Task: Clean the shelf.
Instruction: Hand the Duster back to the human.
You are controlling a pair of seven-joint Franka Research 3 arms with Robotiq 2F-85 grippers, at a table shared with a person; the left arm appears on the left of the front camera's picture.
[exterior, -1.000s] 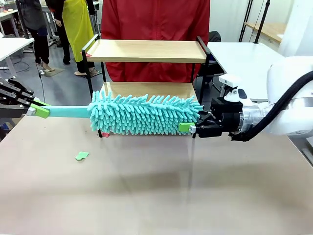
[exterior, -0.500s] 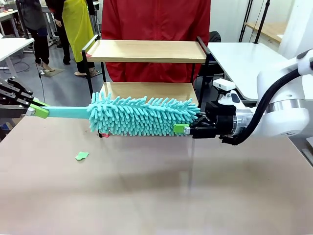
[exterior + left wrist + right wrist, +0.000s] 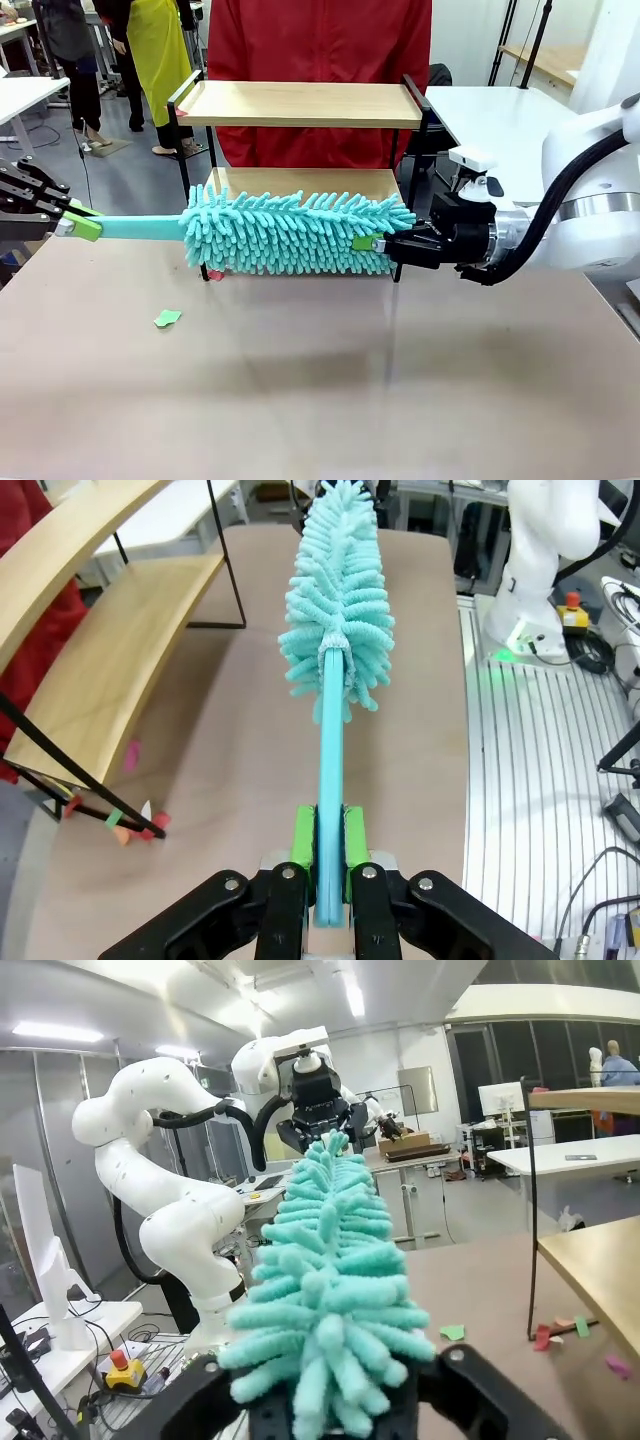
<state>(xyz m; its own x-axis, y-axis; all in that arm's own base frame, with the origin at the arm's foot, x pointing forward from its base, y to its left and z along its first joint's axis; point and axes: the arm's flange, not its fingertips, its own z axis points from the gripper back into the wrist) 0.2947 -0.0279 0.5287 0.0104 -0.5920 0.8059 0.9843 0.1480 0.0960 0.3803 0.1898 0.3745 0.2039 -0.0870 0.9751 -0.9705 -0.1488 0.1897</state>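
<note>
Beige table (image 3: 300,400): shelf (image 3: 300,105) boards bare (duster (image 3: 295,235) hangs in front).

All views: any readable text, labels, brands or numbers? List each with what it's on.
None legible.
Shelf: bare wooden boards, no print.
Duster: no label showing.
Left gripper and right gripper: no readable marking.
Right wrist view, background monitors and boards: too small and blurred to read.
</note>
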